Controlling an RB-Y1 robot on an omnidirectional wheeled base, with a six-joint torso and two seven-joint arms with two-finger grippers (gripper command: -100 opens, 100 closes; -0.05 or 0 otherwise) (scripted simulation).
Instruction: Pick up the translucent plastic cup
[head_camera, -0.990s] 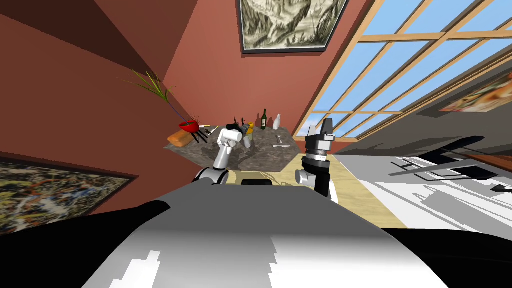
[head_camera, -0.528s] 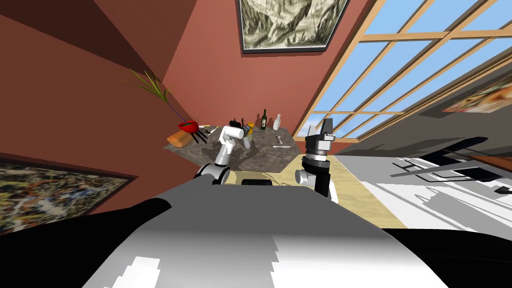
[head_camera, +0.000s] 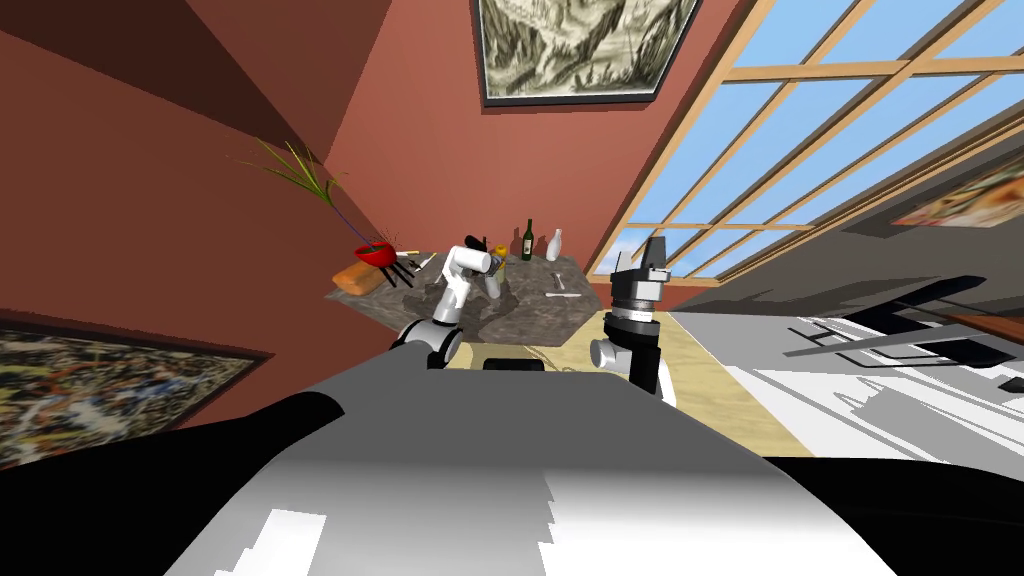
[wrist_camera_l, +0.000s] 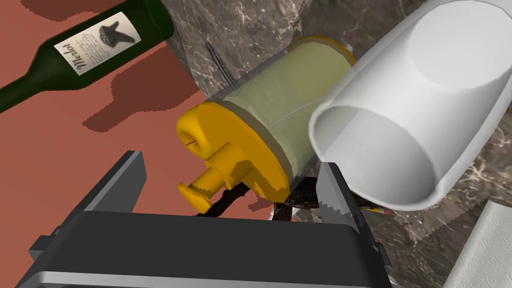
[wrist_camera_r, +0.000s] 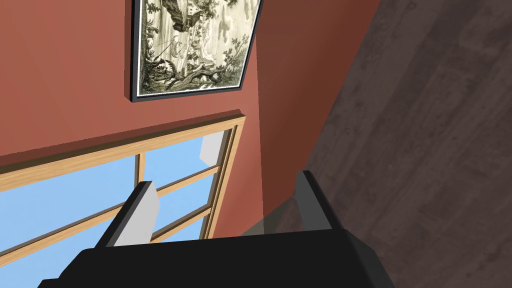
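Head view: dark marble table (head_camera: 545, 310); translucent cup (head_camera: 493, 285) standing near its middle, beside the left arm's hand; right gripper (head_camera: 648, 256) raised beside the table. Left wrist view: left gripper (wrist_camera_l: 230, 162) fingers wide apart, holding nothing; yellow-capped jar (wrist_camera_l: 260, 135) between them, translucent cup just outside one finger. Right wrist view: fingers spread, empty.

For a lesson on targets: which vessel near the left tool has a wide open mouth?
The whitish cup; the jar beside it wears a yellow cap, the green bottle narrows to a neck.
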